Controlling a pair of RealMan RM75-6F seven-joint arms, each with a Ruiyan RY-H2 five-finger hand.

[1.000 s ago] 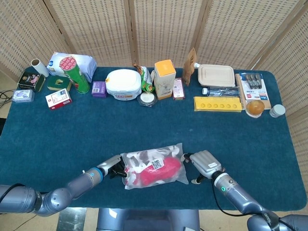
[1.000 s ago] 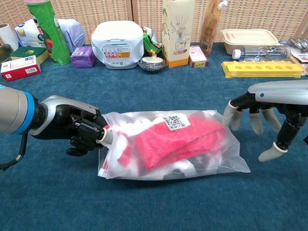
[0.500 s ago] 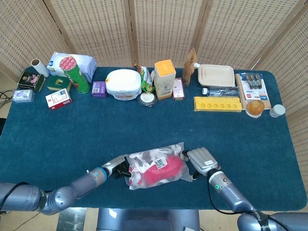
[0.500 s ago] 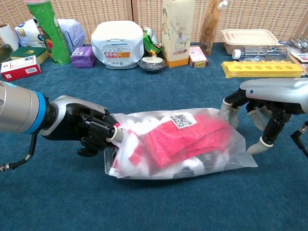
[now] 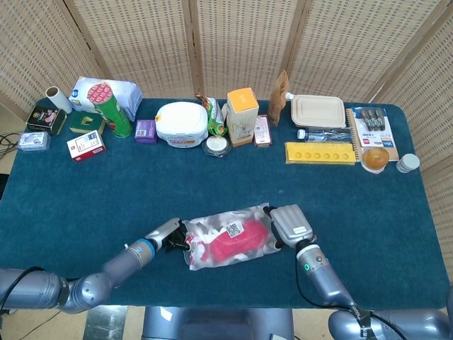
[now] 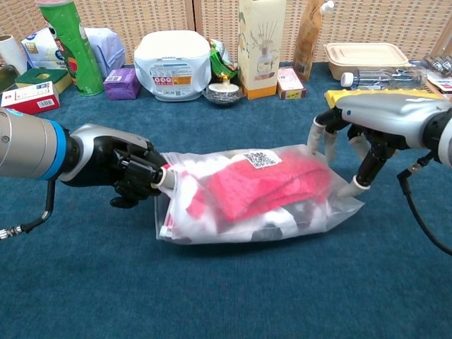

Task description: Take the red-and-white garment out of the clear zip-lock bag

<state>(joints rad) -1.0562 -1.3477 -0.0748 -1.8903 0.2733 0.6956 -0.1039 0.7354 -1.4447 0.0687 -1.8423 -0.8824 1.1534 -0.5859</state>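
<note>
Two hands meet at one clear zip-lock bag (image 6: 254, 201), which lies on its side near the front edge of the blue surface (image 5: 106, 184), midway across; the red-and-white garment (image 6: 265, 187) sits bunched inside it, a QR label (image 6: 262, 159) showing on top; the left hand (image 6: 131, 175) pinches the bag's left end, fingers curled tight on the plastic; the right hand (image 6: 349, 152) has its fingers spread wide and arched, fingertips (image 6: 361, 182) touching the bag's right end, gripping nothing; well apart, along the far edge, stand a green can (image 5: 113, 110), a white tub (image 5: 181, 122), an orange-topped carton (image 5: 242, 115) and a yellow tray (image 5: 320, 152).
</note>
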